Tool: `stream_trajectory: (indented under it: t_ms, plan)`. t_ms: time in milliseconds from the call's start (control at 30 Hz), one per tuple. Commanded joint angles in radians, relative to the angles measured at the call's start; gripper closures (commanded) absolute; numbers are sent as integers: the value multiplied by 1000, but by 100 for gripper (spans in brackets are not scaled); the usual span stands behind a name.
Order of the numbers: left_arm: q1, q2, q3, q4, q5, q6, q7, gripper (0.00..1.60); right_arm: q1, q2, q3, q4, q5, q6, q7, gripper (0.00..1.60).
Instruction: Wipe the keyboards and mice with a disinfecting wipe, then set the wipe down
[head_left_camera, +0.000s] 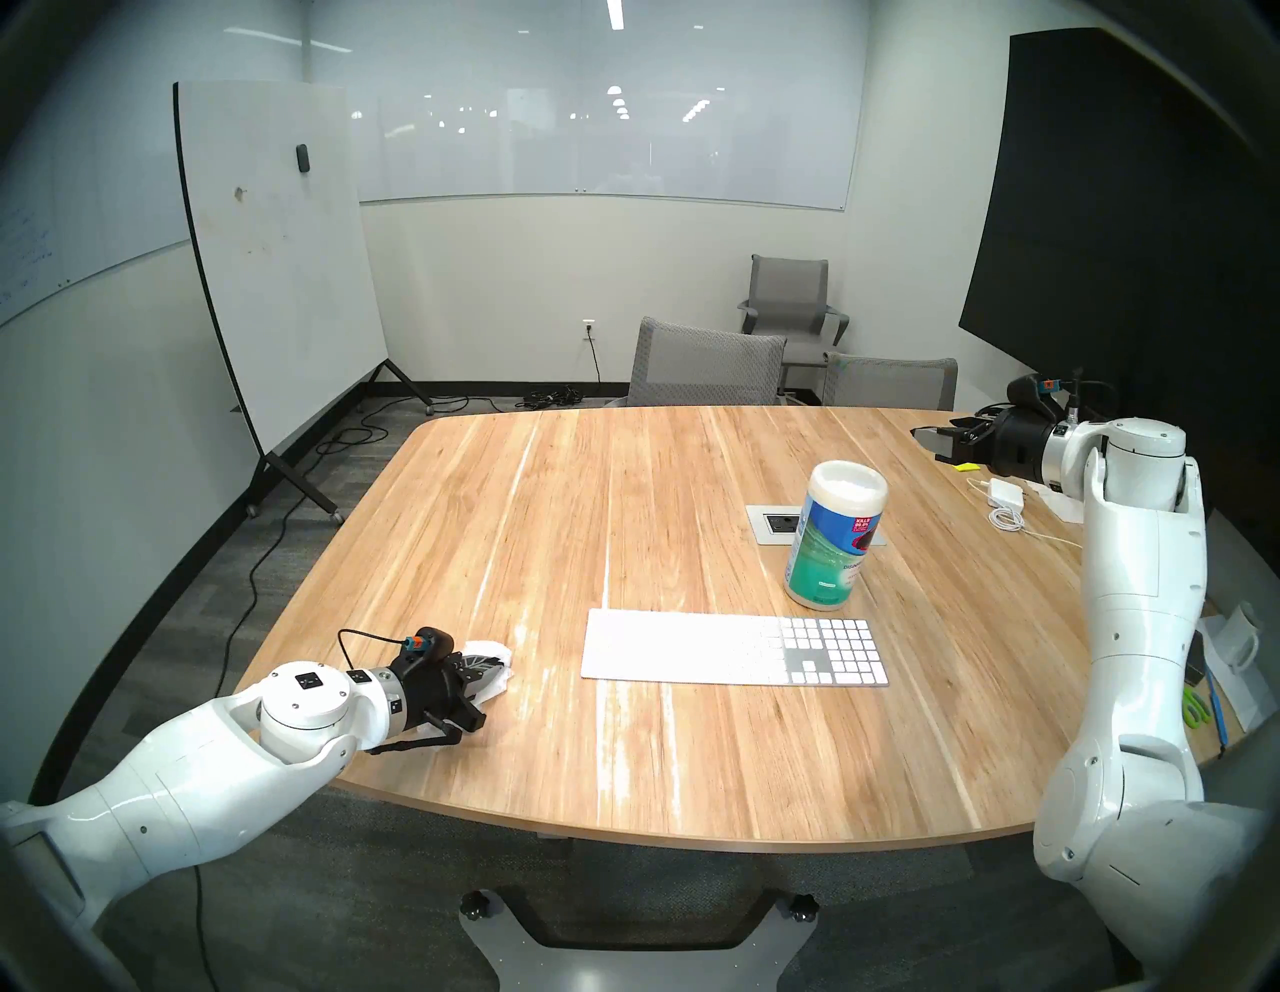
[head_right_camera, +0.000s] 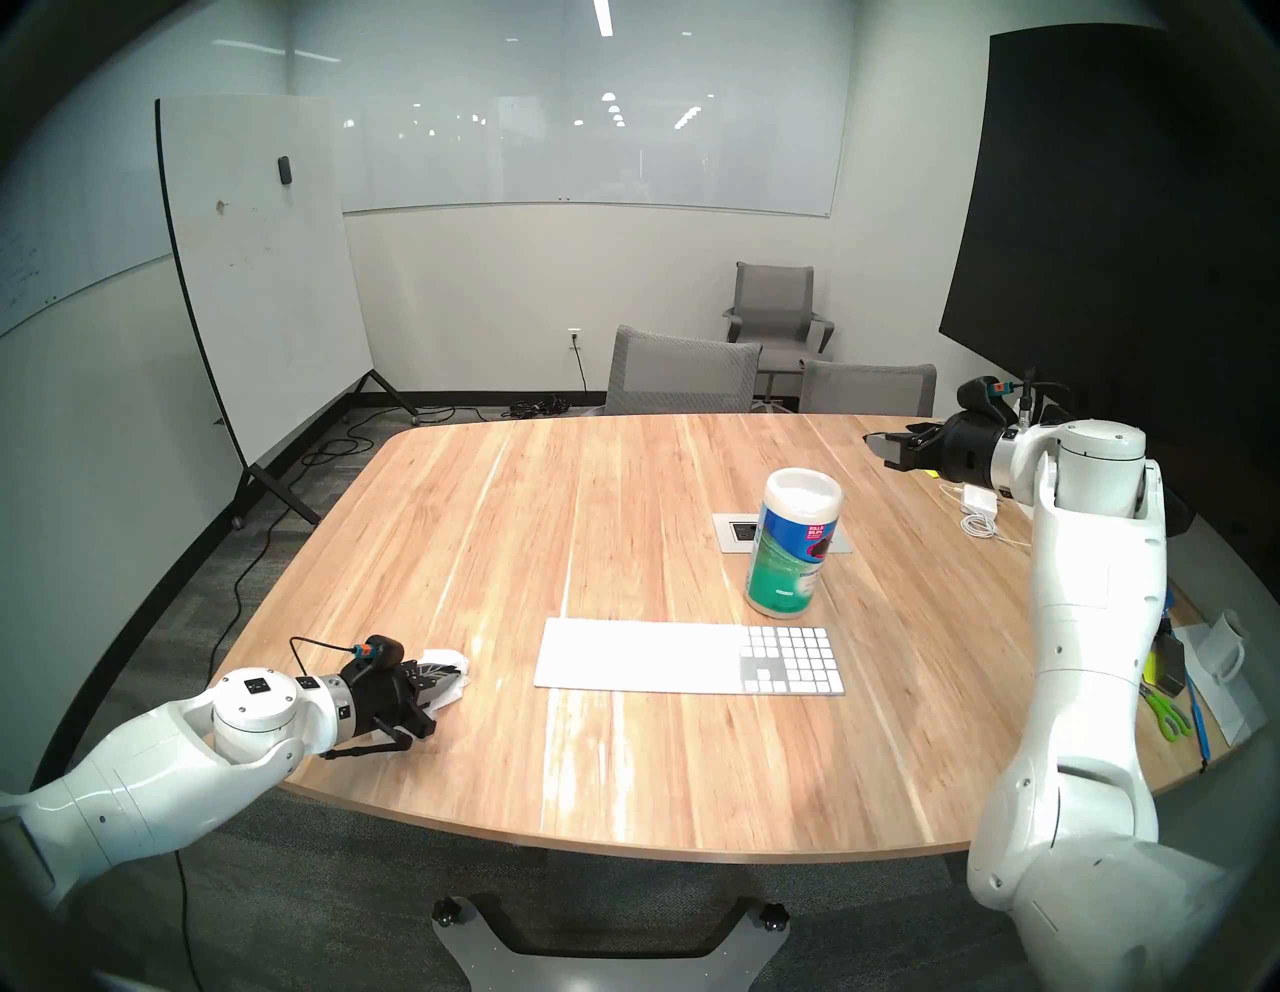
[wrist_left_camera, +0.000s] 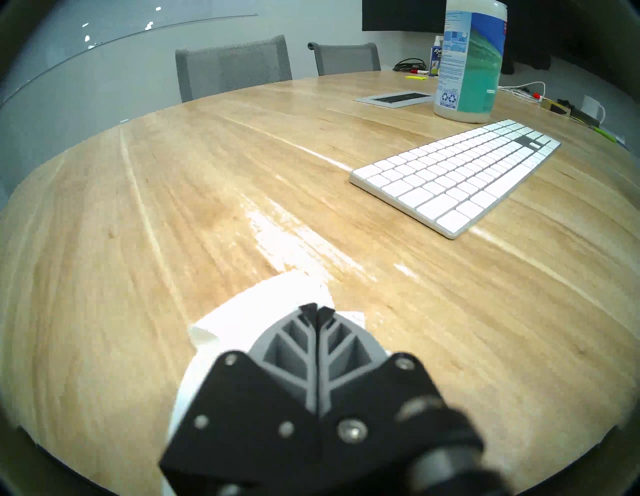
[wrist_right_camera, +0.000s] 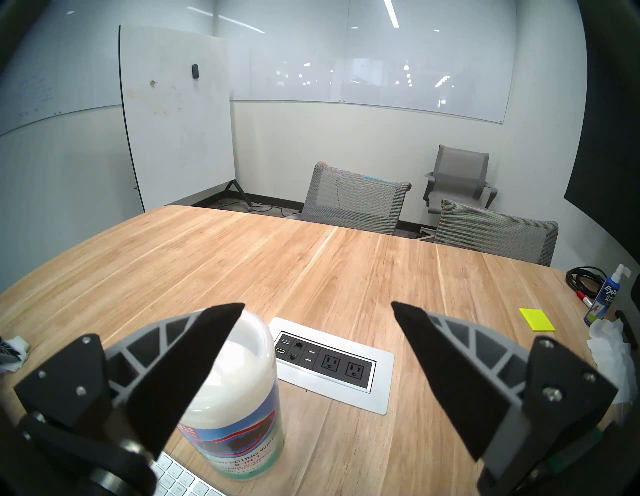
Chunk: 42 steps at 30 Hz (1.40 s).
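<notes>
Disinfecting wipe (head_left_camera: 495, 668) sat bunched at lower left of the head view, on the wooden table (head_left_camera: 623, 499) near its left edge, white sheet sticking out under and past the left gripper (head_left_camera: 500, 666). In the left wrist view the wipe (wrist_left_camera: 249, 318) filled lower centre, and the gripper's fingers (wrist_left_camera: 308, 313) were pressed together with the cloth beneath and around them; whether the tips actually pinched it could not be told. Shiny streaks showed on the wood just beyond the wipe. White keyboard (head_left_camera: 734, 651) lay flat at centre of the head view, well right of the wipe, number pad at its right end; in the left wrist view it (wrist_left_camera: 457, 176) ran across the right side. No mouse could be made out in any view. Blue-green wipes canister (head_left_camera: 834, 537) stood upright just behind the keyboard's right end, with the power outlet panel (wrist_right_camera: 332, 363) set into the table behind it. Right gripper (wrist_right_camera: 317, 310) hung at far right of the head view, above the table, fingers (wrist_right_camera: 204, 350) spread wide, empty. Charger with cable (head_left_camera: 1001, 495) lay under that arm. Gray chairs (head_left_camera: 706, 364) stood at the far table edge, whiteboard (head_left_camera: 277, 256) at upper left
</notes>
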Motion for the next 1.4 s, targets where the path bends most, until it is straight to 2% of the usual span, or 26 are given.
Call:
stream_trajectory:
  t_ms: [0,133,267,333,400,500,567,600,633,667,867,967,1367]
  plan:
    - [-98,-67,-20,11,-15,23,-12,160,18,2,-1,-18,2,-2,-1,0]
    - [-99,-46,-49,-23,-40,19,-19,160,18,2,-1,-17,2,-2,0,0]
    - [-99,-22,-91,-115,-77,29,-26,160,18,2,-1,-17,2,-2,0,0]
    - [-101,-24,-101,-125,-89,26,-38,160,18,2,-1,-17,2,-2,0,0]
    - [-81,-12,-125,-172,-121,27,-33,160,18,2,-1,-17,2,-2,0,0]
    - [-75,-6,-137,-187,-137,22,-39,160,18,2,-1,-17,2,-2,0,0]
    - [-25,27,-180,-237,-192,32,-6,160,18,2,-1,-18,2,-2,-1,0]
    - [-25,27,-180,-237,-192,32,-6,160,18,2,-1,-18,2,-2,-1,0]
    - [12,58,-216,-276,-229,38,21,160,18,2,-1,-18,2,-2,-1,0]
    - [11,59,-223,-261,-239,28,10,160,18,2,-1,-18,2,-2,-1,0]
    - [84,110,-312,-371,-335,27,69,160,18,2,-1,-18,2,-1,-1,0]
    - [109,124,-348,-392,-372,26,95,160,18,1,-1,-19,2,-1,-1,0]
    - [107,177,-447,-469,-465,79,140,160,18,1,-1,-19,2,-1,-1,0]
